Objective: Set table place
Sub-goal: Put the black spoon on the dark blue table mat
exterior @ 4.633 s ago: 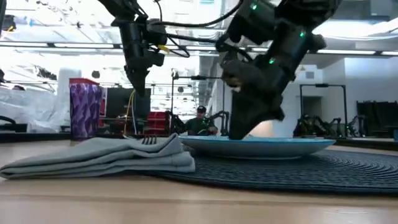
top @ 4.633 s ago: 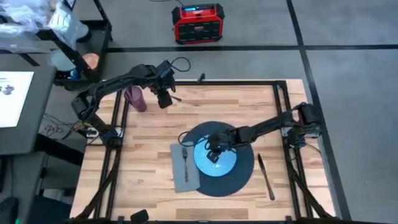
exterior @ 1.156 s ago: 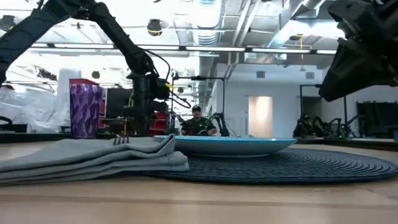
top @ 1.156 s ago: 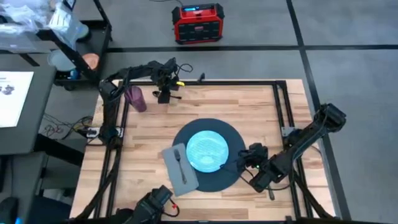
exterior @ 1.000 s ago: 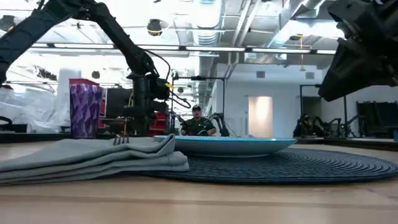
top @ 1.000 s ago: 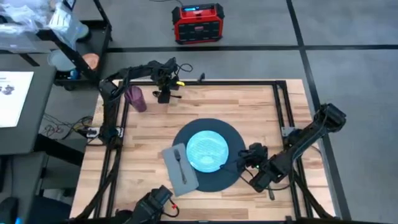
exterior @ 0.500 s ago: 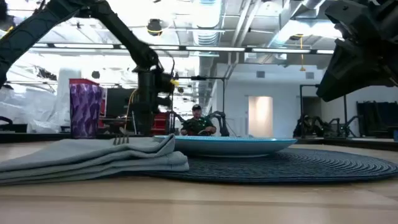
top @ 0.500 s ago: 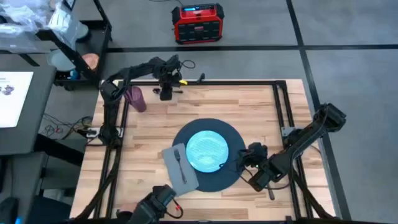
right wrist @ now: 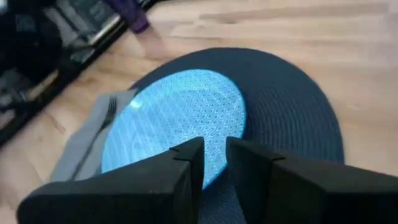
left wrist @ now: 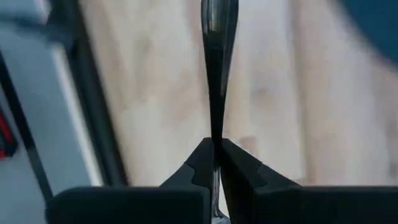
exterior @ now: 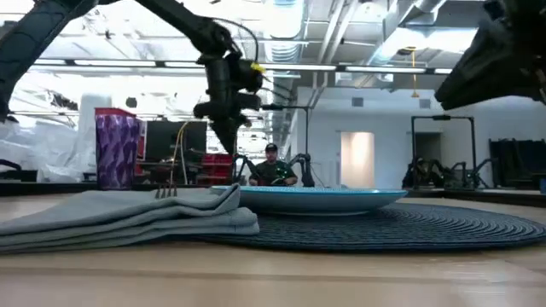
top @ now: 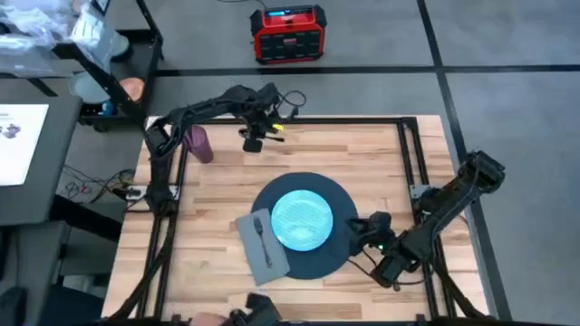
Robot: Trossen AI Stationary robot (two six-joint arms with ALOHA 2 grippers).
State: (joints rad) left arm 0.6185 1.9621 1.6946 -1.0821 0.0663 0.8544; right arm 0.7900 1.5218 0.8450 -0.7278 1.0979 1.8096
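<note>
Counts 1 table of light planks, railed in black on its edges, bearing 1 round dark woven mat, 1 light blue plate, 1 grey napkin, 1 fork and 1 purple cup. Places the mat at the table's middle, toward the near edge, with the plate centred on it and the napkin overlapping its left rim; lays the fork lengthwise on the napkin. Stands the cup at the far left corner, close to the rail.

Counts 2 grippers. Sets the left gripper above the far edge, right of the cup; in its wrist view, shows both fingers pressed together on 1 slim shiny utensil pointing away over bare wood. Sets the right gripper well above the table beside the mat's right rim; in its wrist view, shows 2 fingers narrowly apart, nothing between, aimed at the plate.

From above only, shows 1 red box on the floor beyond the table. From table height only, shows 1 seated person far behind.

Leaves bare planks between the mat and the far rail, and at the far right corner.
</note>
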